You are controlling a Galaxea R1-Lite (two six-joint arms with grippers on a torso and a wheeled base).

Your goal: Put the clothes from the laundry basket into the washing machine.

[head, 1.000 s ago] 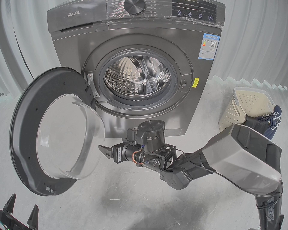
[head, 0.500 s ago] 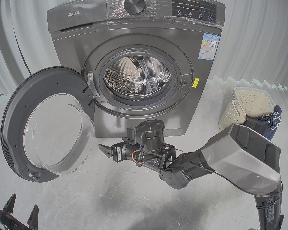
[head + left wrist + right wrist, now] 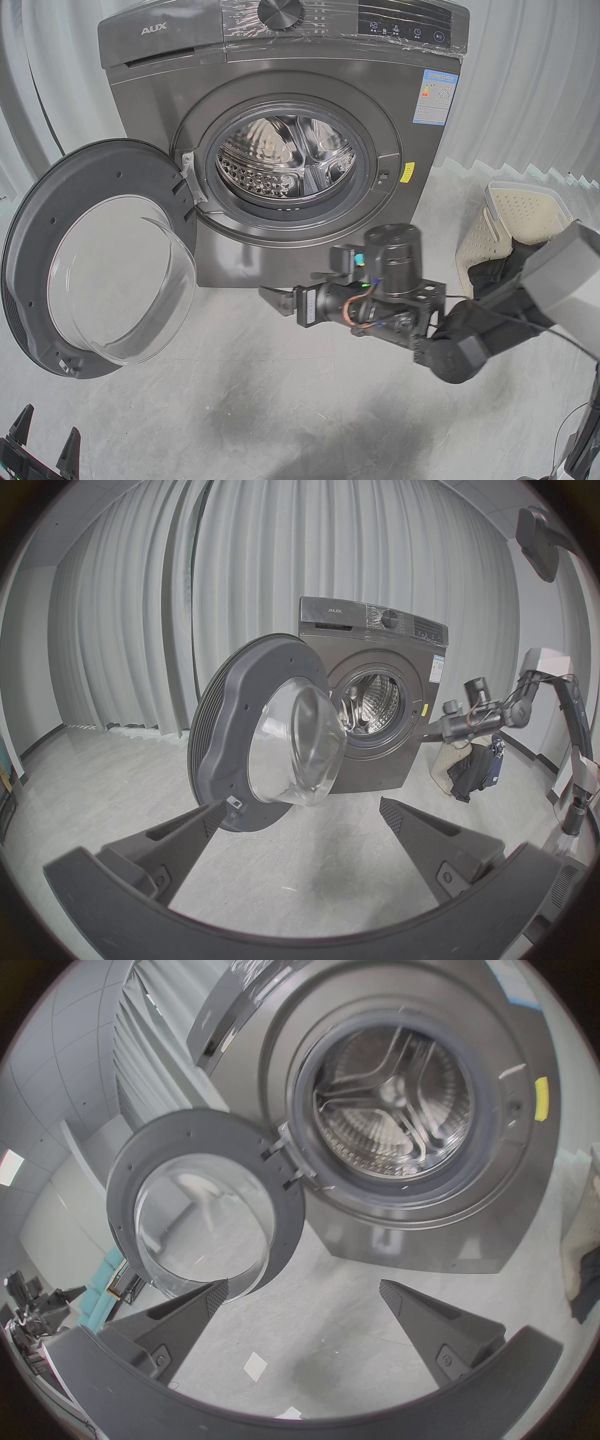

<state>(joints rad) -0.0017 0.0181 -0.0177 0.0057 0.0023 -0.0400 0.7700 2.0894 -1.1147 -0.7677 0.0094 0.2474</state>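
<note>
Your right gripper [image 3: 273, 297] hangs low over the grey floor [image 3: 250, 400], just in front of the washing machine [image 3: 156, 94] and below its open porthole. It points toward the robot's left. Seen from the right wrist, its fingers [image 3: 187, 1316] stand wide apart, with only floor between them.

The machine's door [image 3: 37, 250] is swung wide on its hinge to the robot's left, the clear glass bowl facing outward. The steel drum [image 3: 284, 156] lies open to you, its ribs and perforated wall in plain sight.

The laundry basket [image 3: 531, 212], pale and perforated, stands on the floor to the machine's right, near the pleated curtain [image 3: 531, 94]. The clothes [image 3: 494, 275], dark garments, are draped over its front edge and partly hidden behind your right arm. The left wrist view shows them hanging down the basket's side.

Your left gripper [image 3: 49, 428] sits low at the robot's left, well apart from the door and the basket, its fingers [image 3: 181, 836] also spread apart.
</note>
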